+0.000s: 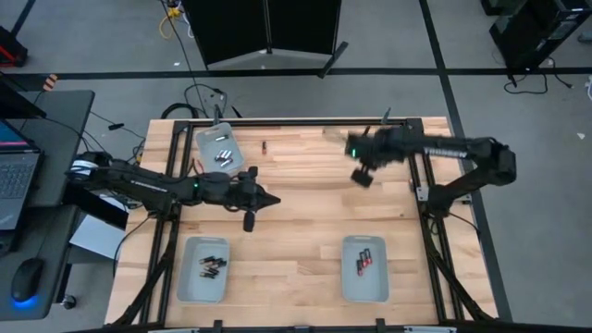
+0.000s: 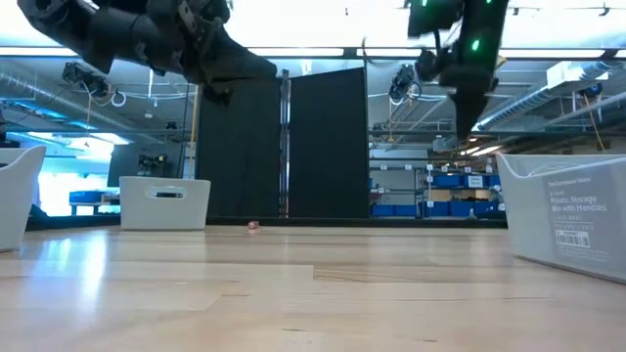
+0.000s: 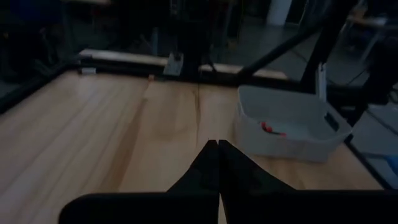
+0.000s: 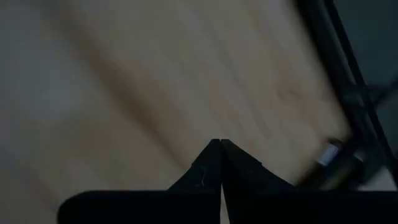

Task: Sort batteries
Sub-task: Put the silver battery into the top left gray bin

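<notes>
left gripper (image 1: 275,200): you're holding it above mid-table with the fingers pressed fully together, carrying nothing.
right gripper (image 1: 363,176): you're hovering it over the far right part of the table, fingers also closed tight, nothing between them.
batteries: most are sitting in the three pale trays. Silvery ones are lying in the far-left tray (image 1: 205,139), dark ones in the near-left tray (image 1: 187,277), red-ended ones in the near-right tray (image 1: 377,277).
stray battery (image 1: 265,146): one small cell is lying loose on the wood just beside the far-left tray; the low view is showing it as a small pinkish speck (image 2: 253,226) far off.
risk 1: the stray is a tiny round cell and your fingers are shut; if you're not opening before descending, you're likely knocking it away and sending it rolling.
risk 2: only the left arm is at mid-table; going for the stray together is risking a clash.
risk 3: it's lying close to the tray wall, so a finger could be catching the rim.
writing: the near tray's label (image 2: 572,200) is reading roughly "Plastic Storage Bin with Handles"; the smaller print isn't legible.
</notes>
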Available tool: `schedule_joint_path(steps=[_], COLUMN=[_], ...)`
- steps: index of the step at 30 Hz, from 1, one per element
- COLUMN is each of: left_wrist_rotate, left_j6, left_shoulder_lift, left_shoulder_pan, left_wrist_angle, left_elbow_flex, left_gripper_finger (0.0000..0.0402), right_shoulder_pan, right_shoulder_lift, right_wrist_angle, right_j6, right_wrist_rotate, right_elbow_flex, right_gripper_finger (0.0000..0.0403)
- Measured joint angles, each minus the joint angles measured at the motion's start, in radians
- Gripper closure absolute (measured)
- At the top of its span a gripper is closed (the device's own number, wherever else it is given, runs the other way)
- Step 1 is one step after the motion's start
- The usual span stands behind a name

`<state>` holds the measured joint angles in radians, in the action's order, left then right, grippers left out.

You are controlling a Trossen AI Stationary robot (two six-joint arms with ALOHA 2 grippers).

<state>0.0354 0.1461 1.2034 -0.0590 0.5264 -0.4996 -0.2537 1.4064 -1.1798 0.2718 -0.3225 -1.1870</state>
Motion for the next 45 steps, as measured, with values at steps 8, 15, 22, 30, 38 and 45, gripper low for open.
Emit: schedule_joint_path(steps=[8, 15, 22, 30, 38, 45], left_wrist_rotate=[-0.015, -0.015, -0.015, -0.015, -0.015, -0.015], left_j6=[-0.035, -0.037, -0.038, -0.038, -0.038, -0.039], left_shoulder_lift=[0.0, 0.0, 0.0, 0.0, 0.0, 0.0], left_shoulder_pan=[0.014, 0.013, 0.013, 0.013, 0.013, 0.013], left_wrist_angle=[0.027, 0.021, 0.022, 0.02, 0.014, 0.012], left_elbow_flex=[0.011, 0.011, 0.011, 0.011, 0.012, 0.012], left_gripper_finger=[0.0399, 0.0398, 0.0397, 0.0397, 0.0396, 0.0396], right_shoulder_pan=[-0.46, -0.679, -0.792, -0.821, -0.838, -0.827], right_shoulder_lift=[0.107, 0.24, 0.351, 0.458, 0.55, 0.611], right_wrist_angle=[0.043, 0.113, 0.159, 0.229, 0.185, -0.052], right_j6=[-0.119, -0.167, -0.193, -0.204, -0.208, -0.311], right_wrist_rotate=[0.035, 0.035, 0.007, 0.0, -0.034, -0.075], right_elbow_flex=[0.001, 0.002, -0.008, -0.025, -0.124, -0.278], right_gripper_finger=[0.0385, 0.0364, 0.0321, 0.0281, 0.0286, 0.0351])
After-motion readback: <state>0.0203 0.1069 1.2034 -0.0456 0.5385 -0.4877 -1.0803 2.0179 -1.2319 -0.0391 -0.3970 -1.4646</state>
